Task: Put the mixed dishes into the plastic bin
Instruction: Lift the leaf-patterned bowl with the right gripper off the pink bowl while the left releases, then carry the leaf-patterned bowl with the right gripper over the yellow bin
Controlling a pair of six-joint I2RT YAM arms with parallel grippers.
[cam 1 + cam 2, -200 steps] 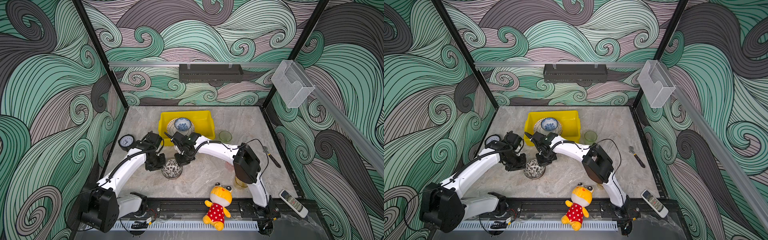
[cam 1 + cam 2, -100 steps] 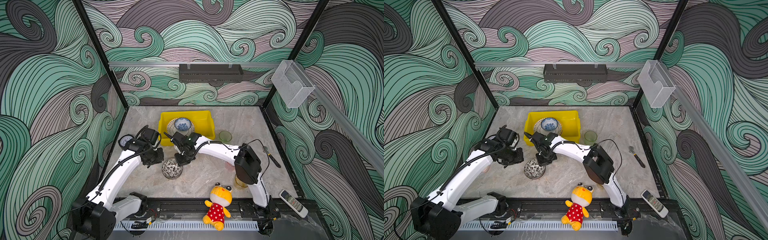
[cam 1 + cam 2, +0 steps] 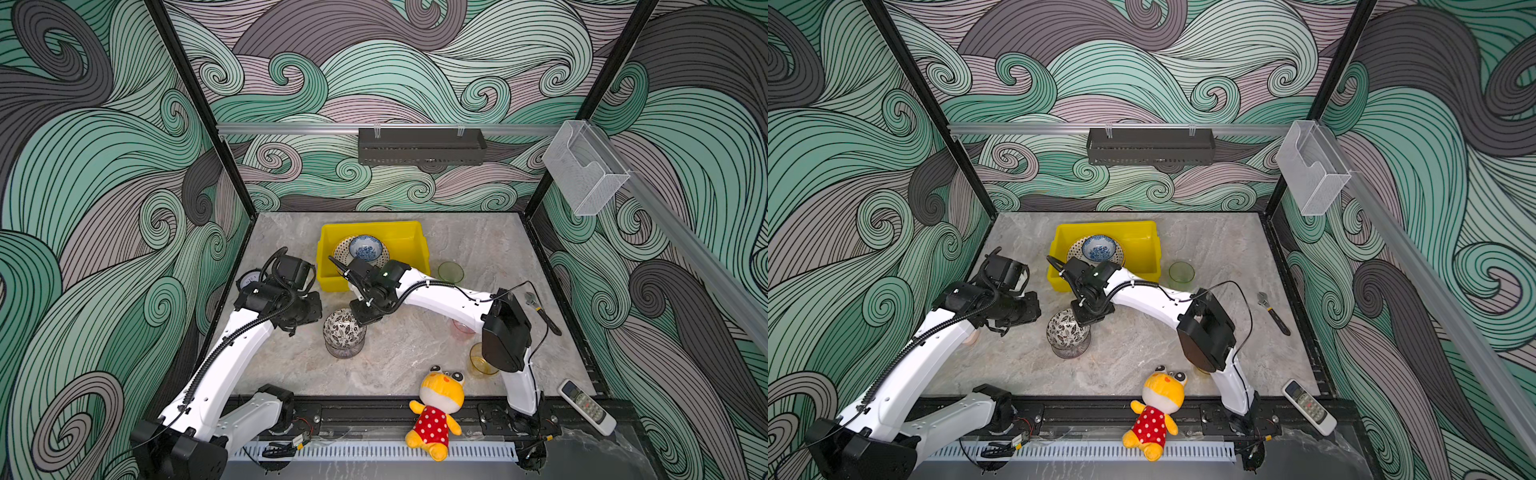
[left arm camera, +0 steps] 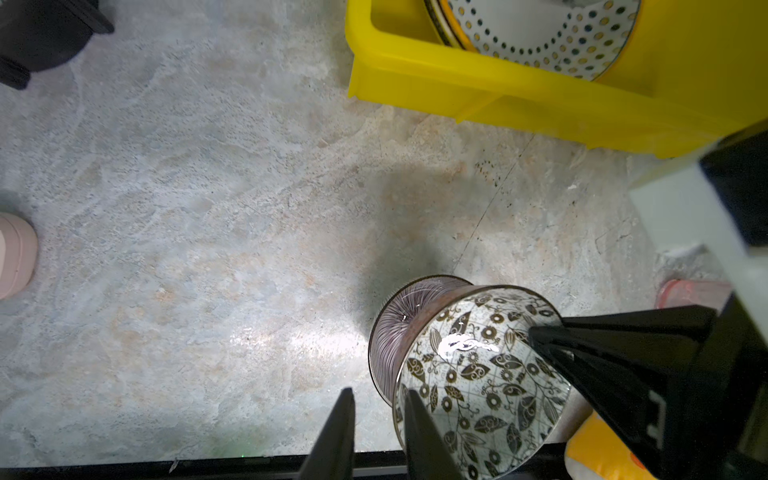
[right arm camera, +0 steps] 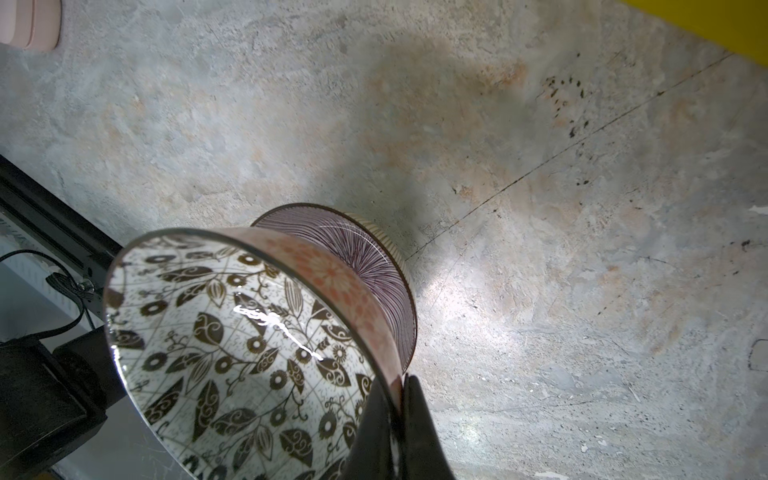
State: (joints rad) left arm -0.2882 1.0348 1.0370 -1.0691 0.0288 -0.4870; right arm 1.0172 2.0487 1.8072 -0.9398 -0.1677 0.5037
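Since the right gripper [image 5: 395, 409] has its jaws pinched tight on the rim of the round black-and-white leaf-patterned ceramic bowl [image 5: 232, 353], the carry depends on one thin edge grip and calls for a slow, steady lift. Nearest the robot's base, the translucent amber plastic cup [image 3: 478, 361] stands on the grey marble tabletop [image 3: 395, 365], not yet collected. Further in, the held bowl hangs tilted over the round lilac fine-striped bowl [image 5: 365, 245], which sits on the table. Whether the two touch I cannot tell, so rising straight up before travelling looks safest. Beside them the left gripper [image 4: 378, 395] has its jaws a little apart with nothing between them, and should stay out of the path. Beyond, the bright yellow shallow rectangular plastic bin [image 3: 370, 227] already holds a round dotted-rim plate [image 3: 340, 250] with a small blue floral bowl [image 3: 365, 248] on it. Its bare right part seems the gentler landing spot. The translucent green cup [image 3: 451, 272] waits just beside the bin.
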